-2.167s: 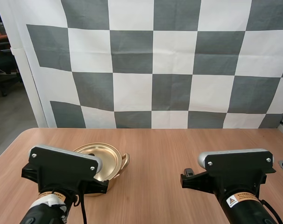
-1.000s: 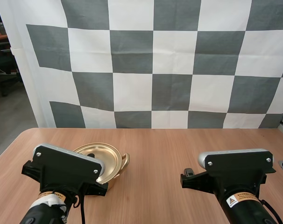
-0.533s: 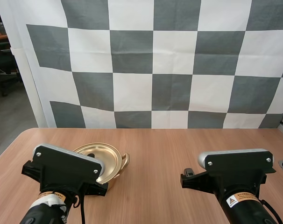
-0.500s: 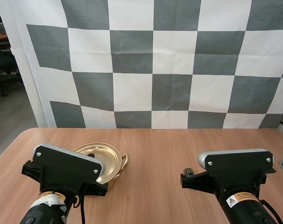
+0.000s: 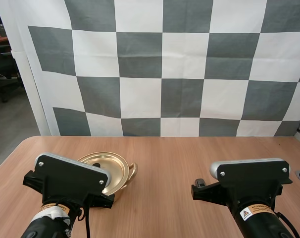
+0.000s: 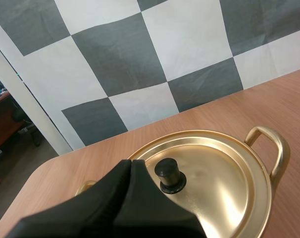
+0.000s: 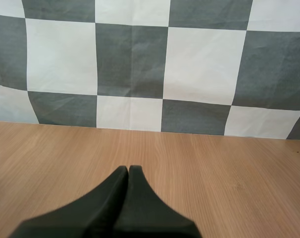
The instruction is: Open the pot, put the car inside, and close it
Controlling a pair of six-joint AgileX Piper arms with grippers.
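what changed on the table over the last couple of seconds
The left arm edged slightly rightward, toward the pot, then stopped. Nothing was grasped or released. The lid stays on the pot and the right arm has not moved. The left end effector is shut by the lid's knob, the right end effector shut over bare table.

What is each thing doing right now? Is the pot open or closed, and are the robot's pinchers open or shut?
Shiny golden metal pot: closed, upright on the wooden table.
Round golden lid: sitting flat on the pot, black knob up.
Left gripper: shut on nothing, tips beside the knob.
Right gripper: shut on nothing, above the table.
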